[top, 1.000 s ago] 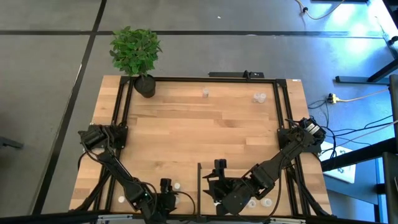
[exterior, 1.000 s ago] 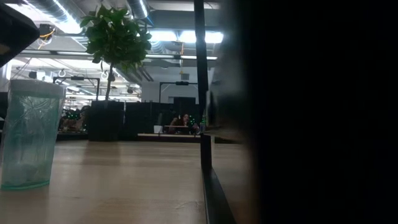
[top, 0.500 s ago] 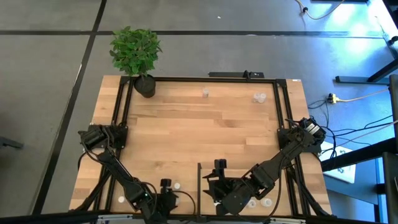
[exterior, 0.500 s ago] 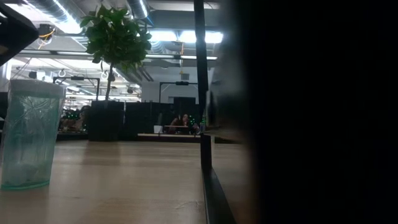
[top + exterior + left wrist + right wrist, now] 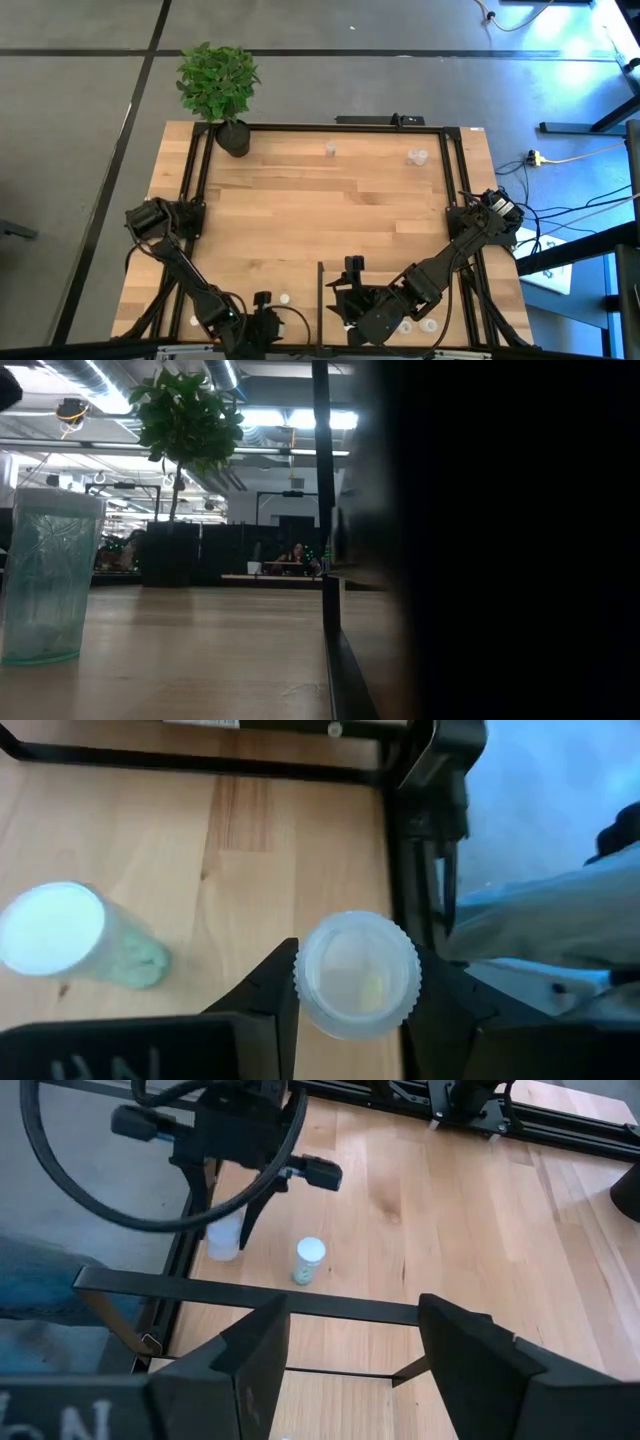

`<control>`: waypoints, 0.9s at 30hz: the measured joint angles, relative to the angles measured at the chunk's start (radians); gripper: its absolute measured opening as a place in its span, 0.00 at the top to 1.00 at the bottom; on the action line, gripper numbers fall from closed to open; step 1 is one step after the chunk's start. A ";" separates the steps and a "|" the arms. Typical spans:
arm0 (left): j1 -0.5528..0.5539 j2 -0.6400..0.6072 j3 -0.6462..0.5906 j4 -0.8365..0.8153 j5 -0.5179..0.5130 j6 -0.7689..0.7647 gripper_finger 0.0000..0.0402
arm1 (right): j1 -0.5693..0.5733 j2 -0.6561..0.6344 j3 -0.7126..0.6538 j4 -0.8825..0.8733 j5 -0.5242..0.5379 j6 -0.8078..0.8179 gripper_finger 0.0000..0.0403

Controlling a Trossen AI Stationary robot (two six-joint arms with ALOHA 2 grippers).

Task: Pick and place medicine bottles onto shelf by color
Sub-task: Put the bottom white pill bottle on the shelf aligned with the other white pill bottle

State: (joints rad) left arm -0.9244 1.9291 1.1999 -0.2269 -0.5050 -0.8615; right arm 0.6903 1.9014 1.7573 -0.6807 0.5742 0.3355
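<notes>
A planked wooden table (image 5: 320, 215), seen from above, fills the middle of the scene, with a black frame around its working area. A leafy potted plant (image 5: 218, 85) stands at the table's 11 o'clock corner. Two dark arms reach in from the sides and meet along the 6 o'clock edge.

The left claw (image 5: 350, 995) sits at about 7 o'clock on the table, closed on a clear medicine bottle (image 5: 357, 973), one dark finger pressed to each side of its ribbed cap. Just beside it on the wood stands a white-capped bottle (image 5: 72, 935) with greenish contents.

The right claw (image 5: 350, 1350) hovers at about 6 o'clock, its fingers partly open with nothing between them.

A few small bottles (image 5: 418, 325) lie under the right arm near 5 o'clock. A pair of bottles (image 5: 417, 156) stands at about 1 o'clock near the far edge, and a single bottle (image 5: 330, 150) stands at 12 o'clock.
</notes>
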 joint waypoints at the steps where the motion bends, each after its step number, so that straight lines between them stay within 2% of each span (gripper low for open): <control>1: -0.002 -0.010 0.000 0.000 0.000 -0.002 0.69 | 0.000 0.000 0.000 0.000 0.000 0.000 0.45; 8: 0.000 -0.120 0.000 -0.027 -0.047 -0.001 0.69 | 0.000 0.000 0.000 -0.005 0.000 -0.002 0.45; 12: 0.011 -0.211 0.000 -0.130 -0.111 -0.001 0.69 | 0.000 -0.016 0.000 0.000 -0.006 -0.003 0.45; 15: 0.047 -0.277 0.000 -0.214 -0.122 0.003 0.69 | 0.000 -0.051 0.000 0.003 -0.007 -0.004 0.45; 19: 0.134 -0.362 0.000 -0.315 -0.126 0.071 0.69 | 0.000 -0.092 0.000 -0.006 0.000 -0.021 0.45; 23: 0.262 -0.429 0.000 -0.366 -0.108 0.209 0.69 | 0.000 -0.120 0.000 -0.006 0.001 -0.064 0.45; 27: 0.421 -0.442 0.000 -0.347 0.009 0.380 0.69 | 0.000 -0.134 0.000 -0.017 0.001 -0.084 0.45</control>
State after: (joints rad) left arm -0.5029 1.4876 1.1999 -0.5735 -0.4965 -0.4819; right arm 0.6903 1.7678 1.7576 -0.6979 0.5754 0.2516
